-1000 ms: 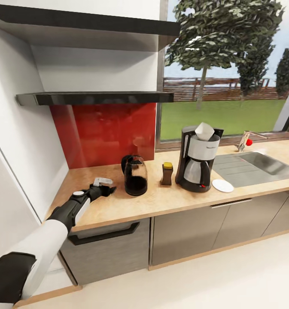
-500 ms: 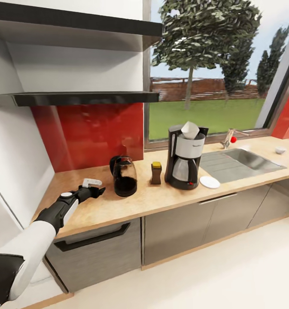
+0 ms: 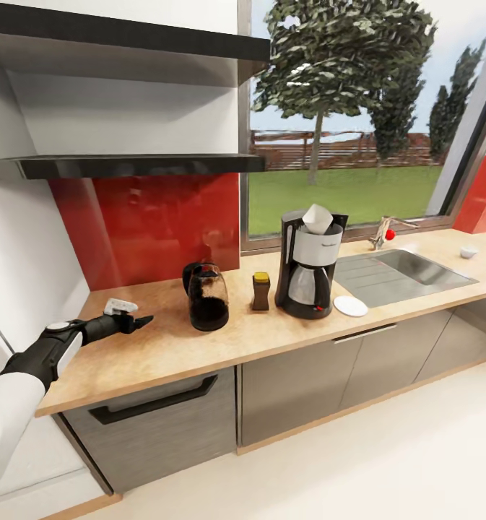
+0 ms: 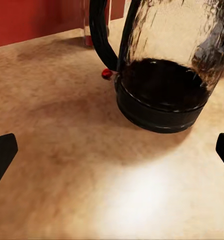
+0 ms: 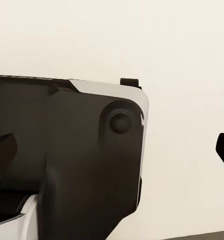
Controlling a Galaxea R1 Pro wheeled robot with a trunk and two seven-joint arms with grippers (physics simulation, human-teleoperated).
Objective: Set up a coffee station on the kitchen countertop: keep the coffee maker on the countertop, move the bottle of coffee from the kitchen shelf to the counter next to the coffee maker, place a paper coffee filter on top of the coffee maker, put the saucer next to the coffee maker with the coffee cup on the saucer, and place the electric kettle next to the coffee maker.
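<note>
Where dark liquid pools (electric kettle (image 3: 207,303))

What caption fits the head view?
Left gripper open beside the electric kettle; coffee cup sits far from its saucer.

Left tool (image 3: 136,320) low over desk (image 3: 163,347), near its wall end. Beyond tool along desk: electric kettle (image 3: 207,297) nearest, then bottle of coffee (image 3: 261,291), coffee maker (image 3: 311,264) topped by paper coffee filter (image 3: 317,219), saucer (image 3: 351,306) farthest.
</note>
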